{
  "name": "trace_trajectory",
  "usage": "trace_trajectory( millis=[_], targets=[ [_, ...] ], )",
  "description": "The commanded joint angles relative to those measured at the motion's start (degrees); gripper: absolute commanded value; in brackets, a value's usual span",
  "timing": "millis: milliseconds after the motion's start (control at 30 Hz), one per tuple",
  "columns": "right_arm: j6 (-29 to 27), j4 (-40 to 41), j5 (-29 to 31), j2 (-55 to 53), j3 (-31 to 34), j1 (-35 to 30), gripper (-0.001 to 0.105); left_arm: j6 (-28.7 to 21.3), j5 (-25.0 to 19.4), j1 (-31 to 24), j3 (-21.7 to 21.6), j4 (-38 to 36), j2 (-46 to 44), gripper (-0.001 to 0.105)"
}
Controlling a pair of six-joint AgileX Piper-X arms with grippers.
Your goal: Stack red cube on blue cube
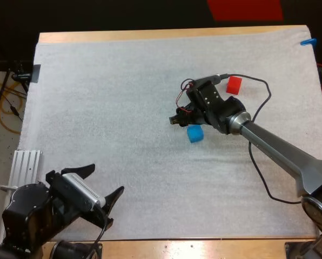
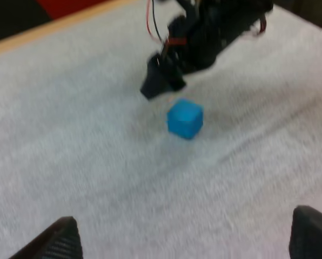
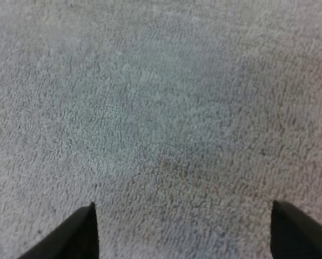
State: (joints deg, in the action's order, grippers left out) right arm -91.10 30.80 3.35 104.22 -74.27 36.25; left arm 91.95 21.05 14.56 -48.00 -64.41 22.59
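Blue cube (image 2: 185,118) flat, edge toward left pincer (image 2: 183,215), red cube (image 1: 234,84) flat

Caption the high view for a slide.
Right end effector open beside blue cube; red cube apart on mat; left end effector open.

A wooden table (image 1: 150,35) carries a white mat (image 1: 107,135) that covers nearly all of it. On the mat sit a blue cube (image 1: 195,133) right of the middle and a red cube (image 1: 234,84) farther back, apart.
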Motion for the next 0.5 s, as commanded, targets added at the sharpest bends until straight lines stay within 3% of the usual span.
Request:
trace_trajectory(
  millis=[0, 167, 467],
  targets=[
    [-0.9, -0.5, 1.3, -1.5, -1.1, -0.3, 0.065, -1.0, 0.2, 0.1, -0.3, -1.6, 0.0, 0.075],
    [-1.3, 1.4, 3.8, -1.7, -3.9, -3.0, 0.065, -2.6, 2.2, 0.1, -0.3, -5.0, 0.0, 0.075],
    [-0.4, 4.0, 6.0, -1.4, -4.9, -11.3, 0.065, -3.6, 3.2, 0.1, -0.3, -4.9, 0.0, 0.075]
  ],
)
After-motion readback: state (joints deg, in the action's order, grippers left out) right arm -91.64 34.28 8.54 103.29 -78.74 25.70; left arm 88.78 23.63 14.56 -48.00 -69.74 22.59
